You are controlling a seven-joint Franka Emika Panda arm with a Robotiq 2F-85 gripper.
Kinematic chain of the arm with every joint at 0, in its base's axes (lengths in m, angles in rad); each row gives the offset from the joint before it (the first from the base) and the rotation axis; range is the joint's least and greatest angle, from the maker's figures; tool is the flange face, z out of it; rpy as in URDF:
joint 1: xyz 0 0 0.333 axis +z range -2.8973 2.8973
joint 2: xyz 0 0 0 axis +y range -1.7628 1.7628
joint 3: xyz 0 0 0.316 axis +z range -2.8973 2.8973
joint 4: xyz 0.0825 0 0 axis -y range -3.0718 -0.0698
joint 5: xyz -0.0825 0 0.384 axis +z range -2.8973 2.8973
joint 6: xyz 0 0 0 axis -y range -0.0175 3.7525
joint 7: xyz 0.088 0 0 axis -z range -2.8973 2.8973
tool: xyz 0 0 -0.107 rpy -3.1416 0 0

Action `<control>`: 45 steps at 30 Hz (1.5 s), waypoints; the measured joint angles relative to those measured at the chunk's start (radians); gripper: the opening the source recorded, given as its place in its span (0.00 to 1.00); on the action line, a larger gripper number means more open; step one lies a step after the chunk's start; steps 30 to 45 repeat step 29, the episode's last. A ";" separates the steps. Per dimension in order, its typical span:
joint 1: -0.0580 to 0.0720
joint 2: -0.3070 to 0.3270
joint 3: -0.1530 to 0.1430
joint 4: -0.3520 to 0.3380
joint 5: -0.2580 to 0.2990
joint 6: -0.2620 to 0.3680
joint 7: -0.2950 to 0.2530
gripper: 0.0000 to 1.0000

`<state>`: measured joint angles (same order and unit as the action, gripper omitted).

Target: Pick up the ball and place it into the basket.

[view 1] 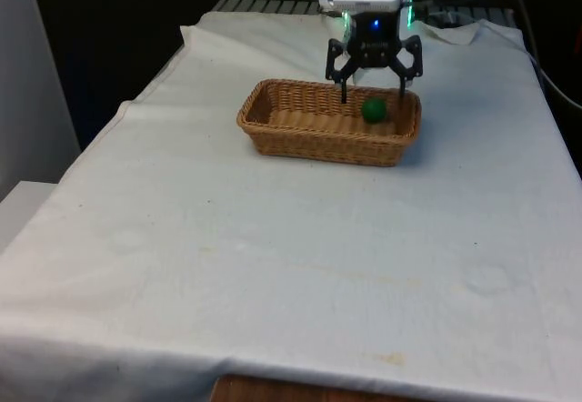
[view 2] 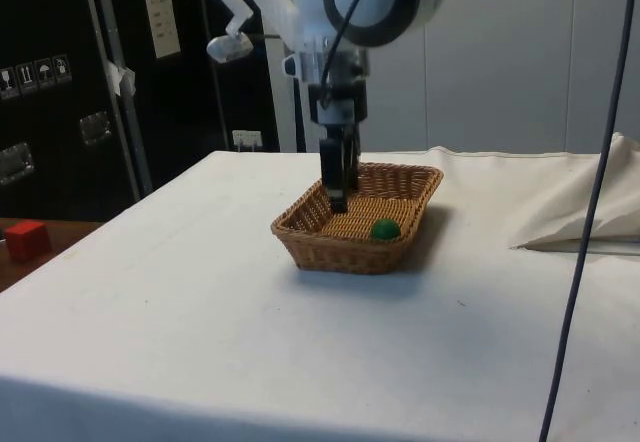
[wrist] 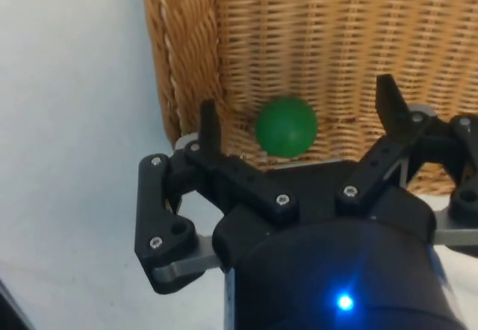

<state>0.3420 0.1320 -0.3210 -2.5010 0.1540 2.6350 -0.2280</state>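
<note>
Ball (view 1: 374,110) sits in the basket (view 1: 300,135), near its end at the front view's right, free of the claw (view 1: 373,87). Claw hangs just above it, fingers apart, nothing held. We judge the ball light, smooth, maybe rubbery, prone to roll; pinch across its middle. It's round: no long axis, no heading. Basket's long axis runs across the front view.
</note>
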 measured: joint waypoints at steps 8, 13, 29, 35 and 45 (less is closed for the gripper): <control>0.000 -0.056 -0.010 0.003 -0.004 -0.044 0.028 1.00; 0.000 -0.101 -0.020 0.020 -0.006 -0.097 0.048 1.00; -0.001 -0.183 -0.038 0.067 -0.012 -0.203 0.086 1.00; -0.001 -0.183 -0.038 0.067 -0.012 -0.203 0.086 1.00; -0.001 -0.183 -0.038 0.067 -0.012 -0.203 0.086 1.00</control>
